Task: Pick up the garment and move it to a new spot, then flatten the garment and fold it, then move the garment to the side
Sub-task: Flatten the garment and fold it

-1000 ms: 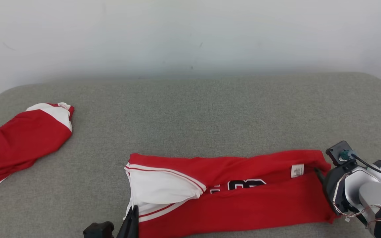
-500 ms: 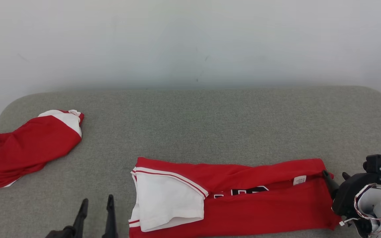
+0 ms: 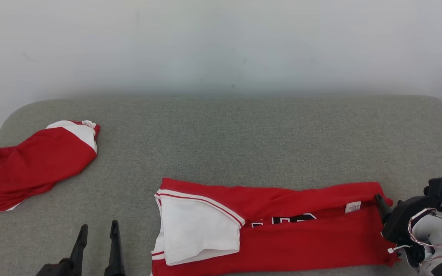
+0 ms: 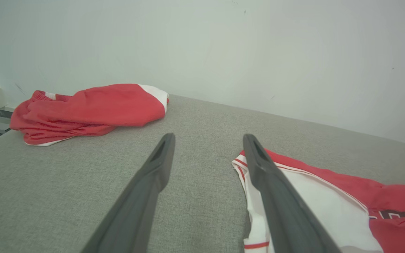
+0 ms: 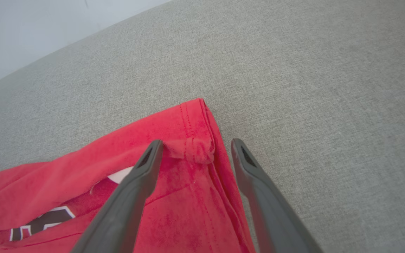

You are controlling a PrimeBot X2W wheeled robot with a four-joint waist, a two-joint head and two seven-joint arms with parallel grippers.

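As frame crops garment (image 3: 282, 237) hem | left hand (image 3: 99, 224), right hand (image 5: 195, 146) parted

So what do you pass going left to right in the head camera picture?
Crumpled red-and-white garment → left pincer → long folded red jersey → right pincer at the jersey's right end.

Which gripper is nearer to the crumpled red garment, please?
Left. The left gripper is just right of the crumpled garment; the right gripper is far off, at the folded jersey's corner.
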